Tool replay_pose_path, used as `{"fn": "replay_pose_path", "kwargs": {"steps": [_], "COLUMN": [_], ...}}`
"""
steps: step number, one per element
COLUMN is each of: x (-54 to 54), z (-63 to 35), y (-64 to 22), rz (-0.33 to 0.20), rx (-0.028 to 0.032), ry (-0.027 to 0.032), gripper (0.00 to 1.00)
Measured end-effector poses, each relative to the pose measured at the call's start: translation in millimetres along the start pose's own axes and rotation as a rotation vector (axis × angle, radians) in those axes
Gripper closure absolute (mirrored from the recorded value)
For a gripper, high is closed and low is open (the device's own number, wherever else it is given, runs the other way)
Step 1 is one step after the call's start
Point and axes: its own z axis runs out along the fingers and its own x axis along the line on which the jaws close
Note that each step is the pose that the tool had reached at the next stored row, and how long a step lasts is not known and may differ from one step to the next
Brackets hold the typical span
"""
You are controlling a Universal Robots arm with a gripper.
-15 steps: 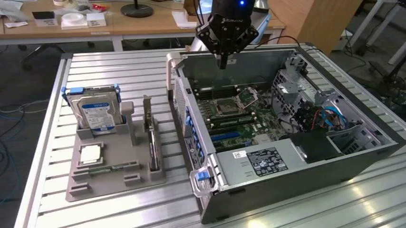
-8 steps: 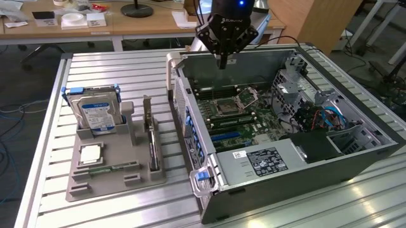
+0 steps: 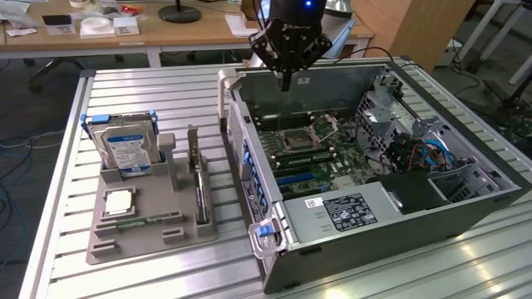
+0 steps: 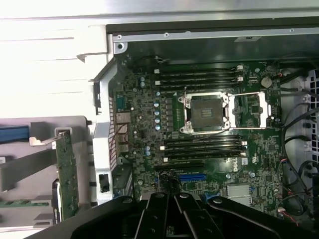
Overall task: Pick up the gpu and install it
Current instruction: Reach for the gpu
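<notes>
The gpu [image 3: 198, 180] stands on its edge in a slot of the grey holder [image 3: 154, 240] on the exterior view's left, beside the open computer case. In the wrist view the gpu [image 4: 66, 174] appears as a narrow board with a pale metal bracket at one end. My gripper [image 3: 285, 80] hangs above the far end of the case [image 3: 374, 218], well away from the gpu. Its fingers are shut with nothing between them. In the wrist view the gripper [image 4: 172, 214] points down at the motherboard [image 4: 144, 124], near a blue slot [image 4: 192, 177].
A hard drive with a blue-white label [image 3: 124, 146] stands at the back of the holder. A processor chip [image 3: 119, 200] and a green memory stick [image 3: 149, 219] lie in front of it. Cables and a drive cage [image 3: 415, 149] fill the case's right side. Desks stand behind the ribbed table [image 3: 149, 93].
</notes>
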Motion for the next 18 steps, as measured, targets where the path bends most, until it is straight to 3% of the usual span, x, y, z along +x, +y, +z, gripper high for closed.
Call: {"fn": "replay_pose_path", "kwargs": {"steps": [18], "x": [42.6], "z": [-0.2], "y": [-0.5], "rz": [0.000], "rx": [-0.0001], "ry": [0.0000], "gripper": [0.89]}}
